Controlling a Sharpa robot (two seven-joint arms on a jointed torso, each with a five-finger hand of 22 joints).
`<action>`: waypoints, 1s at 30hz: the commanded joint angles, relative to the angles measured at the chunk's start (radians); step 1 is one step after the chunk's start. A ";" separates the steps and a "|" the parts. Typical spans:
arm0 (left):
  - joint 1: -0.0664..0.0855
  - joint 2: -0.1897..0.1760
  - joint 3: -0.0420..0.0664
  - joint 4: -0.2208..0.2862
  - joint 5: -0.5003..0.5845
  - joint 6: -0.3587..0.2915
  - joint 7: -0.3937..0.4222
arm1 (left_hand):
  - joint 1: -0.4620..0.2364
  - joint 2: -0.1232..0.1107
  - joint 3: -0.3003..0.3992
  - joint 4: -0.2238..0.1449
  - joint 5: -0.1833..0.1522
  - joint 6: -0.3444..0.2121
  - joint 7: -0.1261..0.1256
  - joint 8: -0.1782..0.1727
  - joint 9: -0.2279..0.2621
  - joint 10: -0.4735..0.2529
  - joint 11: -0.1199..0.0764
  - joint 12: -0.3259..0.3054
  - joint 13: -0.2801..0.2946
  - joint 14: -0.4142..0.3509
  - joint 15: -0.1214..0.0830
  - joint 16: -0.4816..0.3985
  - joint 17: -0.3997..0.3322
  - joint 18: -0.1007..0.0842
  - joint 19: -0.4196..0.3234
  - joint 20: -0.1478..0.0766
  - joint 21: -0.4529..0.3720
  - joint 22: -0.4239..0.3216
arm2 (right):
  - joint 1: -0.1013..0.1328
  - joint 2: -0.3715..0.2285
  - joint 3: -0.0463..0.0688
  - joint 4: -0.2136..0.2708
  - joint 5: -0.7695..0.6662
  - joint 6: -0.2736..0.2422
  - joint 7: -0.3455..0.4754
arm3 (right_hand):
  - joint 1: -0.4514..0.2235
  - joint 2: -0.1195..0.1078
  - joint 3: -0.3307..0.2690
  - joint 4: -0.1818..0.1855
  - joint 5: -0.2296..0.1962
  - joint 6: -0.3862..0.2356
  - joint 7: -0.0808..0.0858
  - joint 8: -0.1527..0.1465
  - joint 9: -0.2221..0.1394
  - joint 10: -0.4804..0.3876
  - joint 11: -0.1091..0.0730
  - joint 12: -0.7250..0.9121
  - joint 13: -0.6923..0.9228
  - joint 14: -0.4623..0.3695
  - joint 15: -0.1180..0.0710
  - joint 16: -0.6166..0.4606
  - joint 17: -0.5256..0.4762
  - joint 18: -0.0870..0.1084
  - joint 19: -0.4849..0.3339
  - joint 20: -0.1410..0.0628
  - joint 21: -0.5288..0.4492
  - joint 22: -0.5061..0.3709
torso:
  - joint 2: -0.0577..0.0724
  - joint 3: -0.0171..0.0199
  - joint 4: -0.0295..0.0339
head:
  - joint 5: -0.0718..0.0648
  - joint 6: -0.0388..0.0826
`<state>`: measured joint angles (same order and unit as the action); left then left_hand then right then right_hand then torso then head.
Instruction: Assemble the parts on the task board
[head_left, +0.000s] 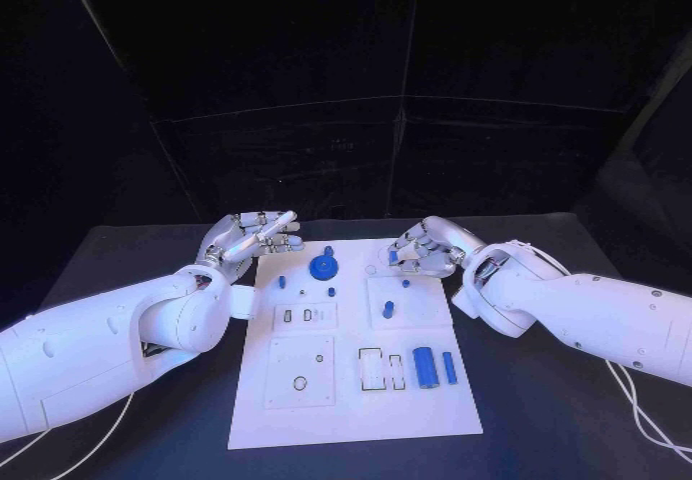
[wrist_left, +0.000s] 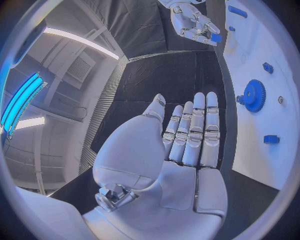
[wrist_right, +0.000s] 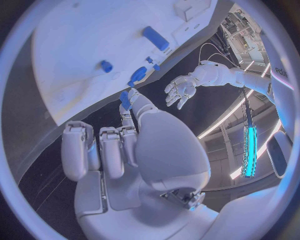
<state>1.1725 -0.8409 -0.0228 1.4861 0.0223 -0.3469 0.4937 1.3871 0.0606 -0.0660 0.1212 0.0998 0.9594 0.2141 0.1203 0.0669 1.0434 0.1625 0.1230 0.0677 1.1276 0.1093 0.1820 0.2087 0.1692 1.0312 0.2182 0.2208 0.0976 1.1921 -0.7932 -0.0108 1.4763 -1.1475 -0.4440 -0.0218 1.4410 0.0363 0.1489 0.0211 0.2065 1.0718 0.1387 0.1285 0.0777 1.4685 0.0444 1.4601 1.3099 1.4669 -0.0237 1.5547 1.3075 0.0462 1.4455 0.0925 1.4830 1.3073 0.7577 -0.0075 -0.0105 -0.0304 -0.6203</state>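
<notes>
The small blue part (wrist_right: 125, 99) sits pinched at the fingertips of the right hand (head_left: 428, 246), lifted clear of the task board (head_left: 361, 410) near the board's far right corner. The left wrist view confirms it: a small blue block (wrist_left: 215, 37) caught in that hand's fingertips. The remaining fingers curl in under the palm, which probably keeps them out of the way of the board while the pinched part is lined up.

On the board the blue gear (head_left: 326, 267) sits near the far edge, with two small blue pegs (head_left: 330, 291) just in front of it. A short blue piece (head_left: 389, 306) lies on the raised plate at the right. Nearer the robot, a large blue cylinder (head_left: 426, 365) and a thinner blue bar (head_left: 449, 368) lie side by side next to the open rectangular slots (head_left: 372, 365), likely waiting for their turn.

The left hand (head_left: 254, 238) hovers at the board's far left corner, holding nothing, its fingers straight and close together with the palm open. It seems parked there, close enough to steady the board or take a part. Most pieces look unplaced, so the assembly appears early.
</notes>
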 joint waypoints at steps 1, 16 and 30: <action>0.002 0.002 0.001 -0.005 -0.005 0.012 0.006 | -0.002 0.011 0.000 -0.007 0.001 0.000 0.004 -0.004 -0.001 0.006 0.000 -0.004 -0.001 0.003 0.003 -0.005 0.001 0.014 0.007 0.002 -0.007 -0.002 | 0.002 0.034 0.001 0.038 -0.046 -0.035 -0.119 | 0.009 0.016 0.007 0.001 0.004 0.029 -0.022 0.008 0.011 0.018 -0.008 0.000 0.153 0.096 -0.005 0.003 0.228 -0.006 0.000 -0.007 0.004 0.086 | -0.008 -0.0021 0.0028 | 0.011 -0.006; 0.002 0.010 0.001 -0.026 -0.005 0.011 0.009 | -0.002 0.011 0.000 -0.007 0.001 0.000 0.004 -0.004 -0.001 0.007 0.000 -0.004 -0.001 0.003 0.003 -0.005 0.001 0.014 0.007 0.002 -0.007 -0.002 | -0.007 0.231 -0.007 0.018 -0.218 0.087 -0.212 | -0.004 0.001 0.014 -0.005 -0.005 0.028 -0.021 0.005 0.011 0.018 -0.007 -0.003 0.152 0.095 -0.005 0.001 0.223 -0.004 -0.003 -0.008 0.001 0.081 | -0.019 -0.0055 0.0090 | 0.052 -0.030; 0.003 0.014 0.001 -0.031 -0.004 0.011 0.009 | -0.002 0.011 0.000 -0.007 0.001 0.000 0.004 -0.004 -0.001 0.007 0.000 -0.004 -0.001 0.003 0.003 -0.005 0.001 0.014 0.007 0.002 -0.007 -0.002 | -0.036 0.298 -0.035 -0.008 -0.301 0.149 -0.256 | -0.016 -0.006 0.017 -0.005 -0.011 0.028 -0.020 0.004 0.011 0.015 -0.007 -0.006 0.149 0.094 -0.005 -0.001 0.220 -0.004 -0.006 -0.008 -0.001 0.077 | -0.018 -0.0046 0.0073 | 0.065 -0.046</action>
<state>1.1734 -0.8281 -0.0225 1.4546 0.0222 -0.3461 0.4940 1.3871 0.0606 -0.0660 0.1212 0.0999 0.9594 0.2141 0.1203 0.0669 1.0434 0.1626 0.1230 0.0677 1.1276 0.1093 0.1820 0.2084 0.1692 1.0312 0.2182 0.2208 0.0971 1.1564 -0.4977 -0.0455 1.4693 -1.4023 -0.3328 -0.2534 1.4355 0.0301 0.1596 0.0136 0.1998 1.0717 0.1388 0.1285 0.0778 1.4685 0.0445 1.4600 1.3100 1.4670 -0.0234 1.5546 1.3073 0.0463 1.4419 0.0890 1.4829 1.3073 0.7392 -0.0127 -0.0031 0.0333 -0.6637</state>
